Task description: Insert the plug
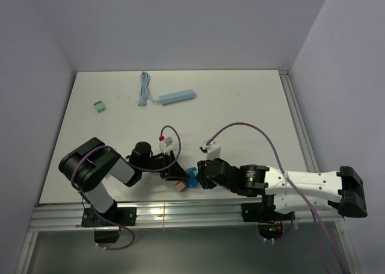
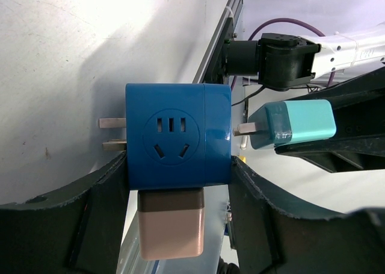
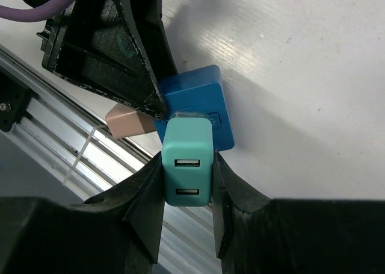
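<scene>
My left gripper (image 2: pixel 178 173) is shut on a blue socket cube (image 2: pixel 177 135), its fingers pressing two opposite sides. A tan charger (image 2: pixel 171 229) sits plugged into the cube's lower face, and two metal prongs stick out on its left. My right gripper (image 3: pixel 187 165) is shut on the plug, a teal USB charger (image 3: pixel 187 162). In the left wrist view the teal plug (image 2: pixel 295 124) lies level, and its prong tip is right at the cube's right face. From above, the cube (image 1: pixel 192 177) hangs between both grippers near the table's front edge.
A light blue power strip (image 1: pixel 178 97) with its coiled cable (image 1: pixel 144 87) lies at the back of the white table. A small green block (image 1: pixel 100 106) sits at back left. The metal rail (image 1: pixel 180 211) runs along the front edge under the grippers.
</scene>
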Robot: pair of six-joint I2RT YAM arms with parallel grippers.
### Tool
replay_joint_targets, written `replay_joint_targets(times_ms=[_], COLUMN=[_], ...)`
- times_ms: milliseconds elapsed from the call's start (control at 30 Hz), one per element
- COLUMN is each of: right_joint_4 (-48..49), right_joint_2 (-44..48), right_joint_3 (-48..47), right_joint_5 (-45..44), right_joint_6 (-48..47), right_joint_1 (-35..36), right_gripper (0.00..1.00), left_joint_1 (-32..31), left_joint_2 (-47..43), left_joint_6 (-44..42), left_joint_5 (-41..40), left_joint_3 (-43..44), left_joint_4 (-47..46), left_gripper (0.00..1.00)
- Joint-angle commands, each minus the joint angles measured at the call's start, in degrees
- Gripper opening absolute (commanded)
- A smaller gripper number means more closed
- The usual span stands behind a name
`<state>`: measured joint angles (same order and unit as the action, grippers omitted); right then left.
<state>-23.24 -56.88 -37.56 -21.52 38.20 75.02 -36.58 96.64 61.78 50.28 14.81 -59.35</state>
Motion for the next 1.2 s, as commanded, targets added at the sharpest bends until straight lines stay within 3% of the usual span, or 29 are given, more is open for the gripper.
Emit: replay_joint_targets(times_ms=[0,1167], right_joint_4=[1.01,8.91], right_joint_2=[0.90,-6.66], right_joint_3=[0.29,1.61], right_joint_5=[-1.77,3.06], right_joint_6=[-1.11,-10.24], right_joint_1=[0.47,0.47], right_gripper=[0.00,0.00], left_joint_1=[-0.07,0.37], left_joint_2=[-0.14,4.35], left_joint_6=[-0.17,2.47], left_joint_5=[1.22,2.19], left_joint_3=[-0.13,-0.66], left_joint_4=[-1.38,-5.17], left_gripper=[0.00,0.00])
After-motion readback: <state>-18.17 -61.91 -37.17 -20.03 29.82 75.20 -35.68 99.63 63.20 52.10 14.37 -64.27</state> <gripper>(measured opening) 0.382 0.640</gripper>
